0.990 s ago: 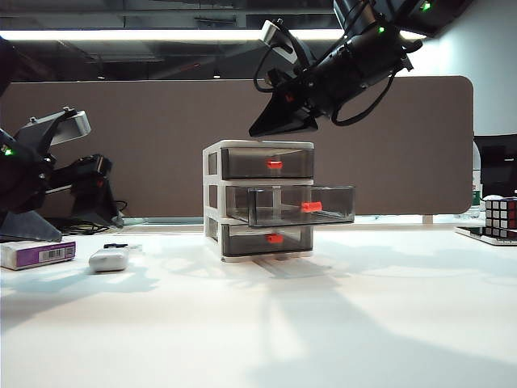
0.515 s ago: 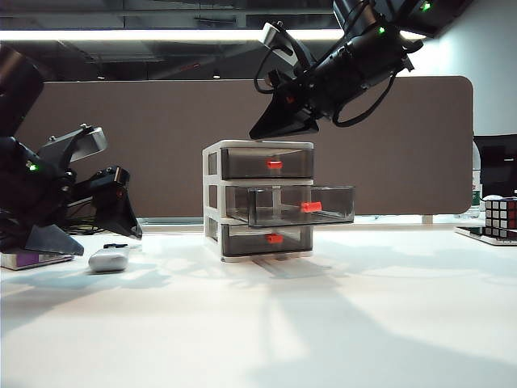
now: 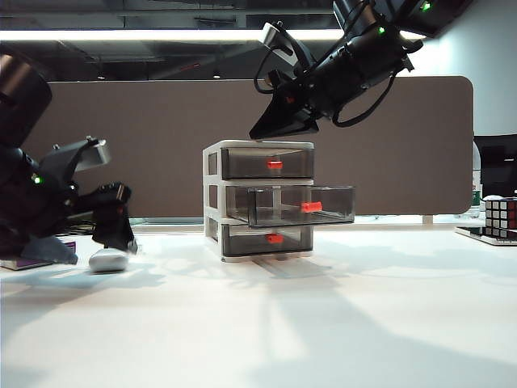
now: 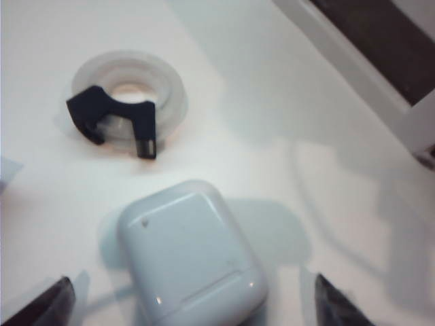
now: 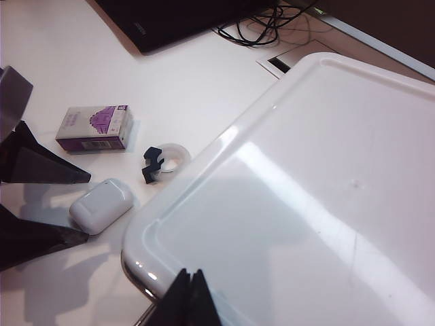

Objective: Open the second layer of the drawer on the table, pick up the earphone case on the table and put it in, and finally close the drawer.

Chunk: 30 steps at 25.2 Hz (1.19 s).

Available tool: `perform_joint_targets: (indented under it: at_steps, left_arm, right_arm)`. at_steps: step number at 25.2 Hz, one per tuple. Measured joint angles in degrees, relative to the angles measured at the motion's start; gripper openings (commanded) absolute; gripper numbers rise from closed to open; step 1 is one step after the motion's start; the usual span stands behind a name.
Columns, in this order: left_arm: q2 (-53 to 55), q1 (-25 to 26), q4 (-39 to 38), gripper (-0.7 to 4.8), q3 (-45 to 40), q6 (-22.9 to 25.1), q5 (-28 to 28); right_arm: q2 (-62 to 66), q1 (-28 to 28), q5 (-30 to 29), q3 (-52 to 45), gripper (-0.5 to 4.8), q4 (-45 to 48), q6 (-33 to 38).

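The drawer (image 3: 258, 200) stands mid-table, its second layer (image 3: 300, 205) pulled out towards the right, orange handle in front. The white earphone case (image 3: 108, 259) lies on the table (image 3: 323, 323) at the left. My left gripper (image 3: 87, 242) is low over it and open; in the left wrist view the earphone case (image 4: 190, 258) lies between the two dark fingertips (image 4: 42, 303) with a gap on each side. My right gripper (image 3: 258, 131) hangs shut just above the drawer's white top (image 5: 306, 190), the right gripper (image 5: 190, 293) holding nothing.
A purple-and-white box (image 5: 94, 128) lies beyond the case, mostly hidden by the left arm in the exterior view. A clear tape roll with a black clip (image 4: 129, 102) sits close to the case. A puzzle cube (image 3: 501, 217) stands at the far right. A brown partition runs behind.
My left arm has swung down and right towards the table, bringing its open fingers around the earphone case. The right arm and the drawer have not moved.
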Motion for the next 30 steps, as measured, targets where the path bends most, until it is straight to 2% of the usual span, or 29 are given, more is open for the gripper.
perform_joint_targets:
  at_steps: [9,11,18,20,21,26,28,29,30]
  left_arm:
    - [4.57,-0.22,2.23,4.78,2.51,0.31,0.02]
    - [4.81,-0.22,2.25,4.29,2.78,0.28,0.04]
    - [4.85,-1.53,2.16,4.27,2.78,0.31,0.0]
    - [4.85,-2.12,1.97,3.52,2.78,0.31,0.02]
    - [4.85,-2.12,1.86,2.97,2.78,0.33,0.04]
    - [4.72,-2.14,0.94,2.9,2.82,0.35,0.15]
    - [4.74,-2.14,0.9,2.55,2.82,0.33,0.07]
    - [4.74,-2.1,0.87,2.01,2.82,0.33,0.09]
    - [4.76,-2.1,0.76,1.81,2.82,0.33,0.07]
  right_arm:
    - [0.0,0.0,-0.02,0.0,-0.04,0.0,0.0]
    - [0.0,0.0,0.0,0.0,-0.04,0.0,0.0]
    - [0.0,0.02,0.04,0.0,-0.03,0.0,0.0]
    - [0.0,0.04,0.04,0.0,-0.03,0.0,0.0]
    - [0.0,0.02,0.04,0.0,-0.04,0.0,0.0]
    - [0.0,0.02,0.17,0.0,-0.04,0.0,0.0]
    - [0.0,0.02,0.2,0.0,-0.03,0.0,0.0]
    - [0.0,0.02,0.2,0.0,-0.03,0.0,0.0]
    - [0.0,-0.02,0.33,0.0,-0.04,0.0,0.0]
